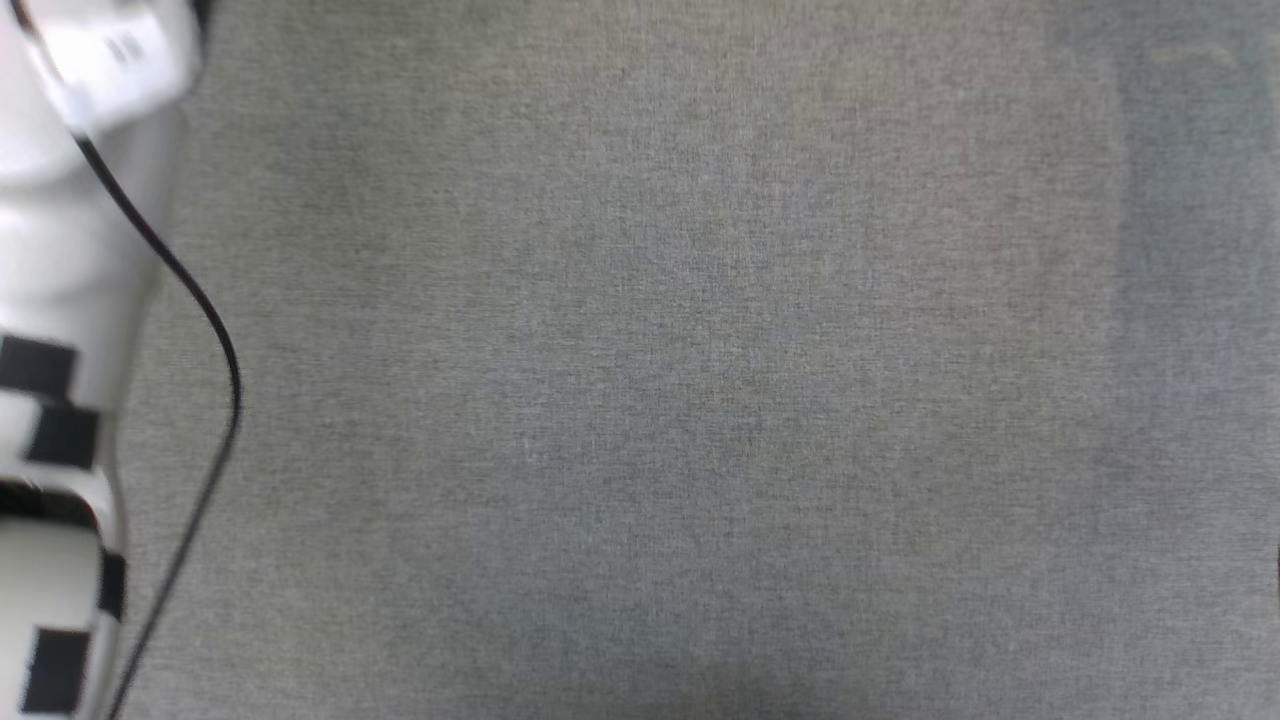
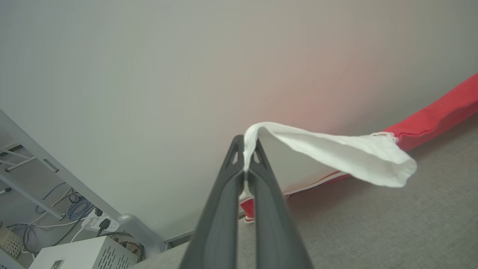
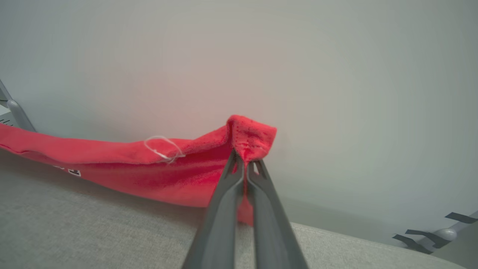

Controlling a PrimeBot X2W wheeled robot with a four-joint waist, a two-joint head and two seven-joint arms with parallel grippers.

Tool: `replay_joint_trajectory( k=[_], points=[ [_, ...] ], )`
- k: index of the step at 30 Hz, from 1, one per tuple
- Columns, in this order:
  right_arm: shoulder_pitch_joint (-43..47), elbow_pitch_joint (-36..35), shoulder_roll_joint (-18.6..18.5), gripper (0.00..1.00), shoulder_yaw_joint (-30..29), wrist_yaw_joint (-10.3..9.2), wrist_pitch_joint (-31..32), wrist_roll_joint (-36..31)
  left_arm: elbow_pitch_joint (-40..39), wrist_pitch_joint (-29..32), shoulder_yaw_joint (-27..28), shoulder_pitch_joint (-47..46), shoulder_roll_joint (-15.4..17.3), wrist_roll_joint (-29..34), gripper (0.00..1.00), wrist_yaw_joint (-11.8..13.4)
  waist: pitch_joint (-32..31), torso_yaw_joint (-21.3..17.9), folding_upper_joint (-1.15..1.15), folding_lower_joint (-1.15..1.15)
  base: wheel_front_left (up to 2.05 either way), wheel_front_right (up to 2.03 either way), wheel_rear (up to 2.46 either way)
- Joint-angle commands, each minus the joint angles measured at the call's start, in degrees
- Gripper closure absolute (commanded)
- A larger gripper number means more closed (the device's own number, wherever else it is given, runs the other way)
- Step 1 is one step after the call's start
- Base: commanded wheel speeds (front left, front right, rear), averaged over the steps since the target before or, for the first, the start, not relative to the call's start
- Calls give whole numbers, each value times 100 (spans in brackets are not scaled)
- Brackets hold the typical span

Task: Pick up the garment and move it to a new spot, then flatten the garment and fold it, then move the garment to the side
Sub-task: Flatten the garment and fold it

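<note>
The garment is a red jersey with white sleeves, held up above the grey table between both arms. In the left wrist view my left gripper (image 2: 246, 149) is shut on the white sleeve (image 2: 336, 155), and the red body (image 2: 437, 116) stretches off to the right. In the right wrist view my right gripper (image 3: 244, 158) is shut on a red hemmed corner of the garment (image 3: 149, 168), which sags to the left over the table. In the head view a pale forearm (image 1: 60, 300) with a black cable lies along the left edge.
Grey cloth covers the table (image 1: 650, 400) across the head view. A plain pale wall stands behind the table in both wrist views. Beyond the table's edge, low down, are a white vented box (image 2: 82, 256), a power strip with cables (image 2: 93, 224) and metal frame bars (image 2: 33, 164).
</note>
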Motion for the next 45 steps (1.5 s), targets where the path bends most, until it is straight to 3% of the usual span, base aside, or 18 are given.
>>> replay_joint_trajectory(
  k=[1,9,18,34,45],
  points=[
    [327,22,-18,100,68,-11,-37,113,-117,-31,5,429,-23,-59,100,51,-510,161,0,0,0,0,0],
    [1971,-97,-183,100,515,-11,137,949,-803,5,-23,2740,3,-477,100,218,-1506,303,0,0,0,0,0],
    [3486,-686,-538,100,915,-11,673,2046,-1919,514,-73,4911,384,-947,100,533,-2319,414,0,0,0,0,0],
    [5431,-1670,-949,100,840,-11,1291,3347,-3902,1782,-371,6987,1046,-1552,100,846,-3243,510,0,0,0,0,0],
    [6916,-2724,-1344,100,643,-11,1886,3957,-4705,2182,-471,8033,1438,-1951,100,1003,-3733,554,0,0,0,0,0]
  ],
)
